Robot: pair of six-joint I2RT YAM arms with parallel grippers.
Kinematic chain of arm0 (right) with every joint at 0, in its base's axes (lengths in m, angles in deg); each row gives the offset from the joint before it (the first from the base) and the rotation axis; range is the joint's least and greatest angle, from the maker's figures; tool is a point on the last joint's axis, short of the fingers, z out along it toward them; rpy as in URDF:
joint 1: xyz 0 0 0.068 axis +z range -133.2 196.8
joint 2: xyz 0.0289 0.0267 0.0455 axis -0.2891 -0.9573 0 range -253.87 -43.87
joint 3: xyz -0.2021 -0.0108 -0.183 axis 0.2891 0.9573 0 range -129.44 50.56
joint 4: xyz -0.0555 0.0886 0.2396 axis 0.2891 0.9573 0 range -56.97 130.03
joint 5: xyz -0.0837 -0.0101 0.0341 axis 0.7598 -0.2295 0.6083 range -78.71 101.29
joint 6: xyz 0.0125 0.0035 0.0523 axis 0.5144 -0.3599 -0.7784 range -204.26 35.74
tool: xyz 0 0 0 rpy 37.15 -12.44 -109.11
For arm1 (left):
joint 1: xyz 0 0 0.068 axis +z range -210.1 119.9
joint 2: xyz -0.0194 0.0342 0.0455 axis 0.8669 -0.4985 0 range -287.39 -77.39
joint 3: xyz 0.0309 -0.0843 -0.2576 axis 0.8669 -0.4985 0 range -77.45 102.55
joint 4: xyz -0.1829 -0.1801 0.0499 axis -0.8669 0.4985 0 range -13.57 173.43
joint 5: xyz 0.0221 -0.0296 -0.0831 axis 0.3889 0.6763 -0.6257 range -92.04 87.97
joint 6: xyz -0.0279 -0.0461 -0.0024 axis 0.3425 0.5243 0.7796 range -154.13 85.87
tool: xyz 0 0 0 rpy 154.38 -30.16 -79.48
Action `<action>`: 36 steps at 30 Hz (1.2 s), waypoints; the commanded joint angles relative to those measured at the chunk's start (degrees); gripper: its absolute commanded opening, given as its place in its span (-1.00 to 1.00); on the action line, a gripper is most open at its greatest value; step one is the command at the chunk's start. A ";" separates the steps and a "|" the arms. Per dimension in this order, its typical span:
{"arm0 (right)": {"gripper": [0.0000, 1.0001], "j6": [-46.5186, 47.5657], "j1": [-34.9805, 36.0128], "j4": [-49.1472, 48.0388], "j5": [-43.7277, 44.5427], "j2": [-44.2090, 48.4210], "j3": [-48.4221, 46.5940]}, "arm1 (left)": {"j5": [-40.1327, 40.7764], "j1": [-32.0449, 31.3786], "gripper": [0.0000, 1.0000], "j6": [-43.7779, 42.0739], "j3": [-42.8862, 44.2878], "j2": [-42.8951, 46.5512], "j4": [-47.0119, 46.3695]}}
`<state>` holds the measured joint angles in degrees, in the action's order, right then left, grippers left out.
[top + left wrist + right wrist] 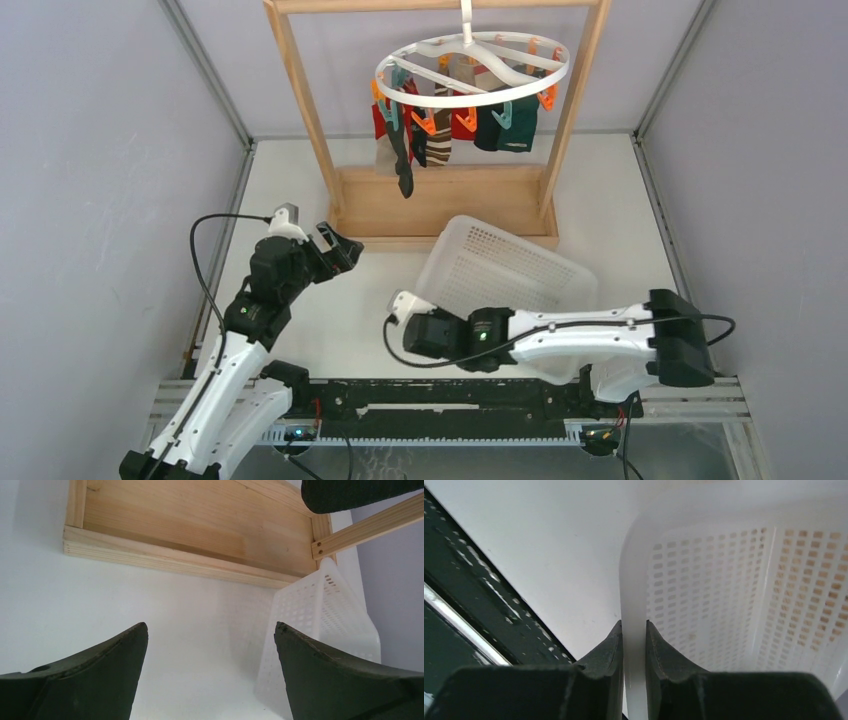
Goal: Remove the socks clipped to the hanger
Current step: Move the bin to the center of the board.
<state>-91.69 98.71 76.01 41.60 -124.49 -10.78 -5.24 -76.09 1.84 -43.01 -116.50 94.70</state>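
Basket (520,262) rim pinched by your right gripper (634,630); socks (440,130) all clipped on the hanger (470,99).

Your right fingers (608,652) are nearly closed, clamped on the thin white wall of the basket. The basket looks tipped up on the table (300,330), just in front of the wooden rack (440,205). Your left gripper (210,630) is spread fully wide and holds nothing, well above the table near the rack's base. The socks hang from the round hanger high on the rack, well apart from both grippers. Watch the basket: you grip a narrow, slick edge, so it could slip or flip if dragged. Pushed too far, it may knock the rack and set the hanger swinging.
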 commanded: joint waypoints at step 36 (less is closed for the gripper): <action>-0.02 -16.39 -29.35 -7.22 -11.62 15.82 4.09 | 3.02 -0.79 0.99 -1.31 3.91 -0.58 0.47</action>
<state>-97.28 79.52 61.43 35.33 -114.00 -11.74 -2.61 -76.20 1.84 -43.01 -116.22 96.55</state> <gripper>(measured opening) 0.475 0.996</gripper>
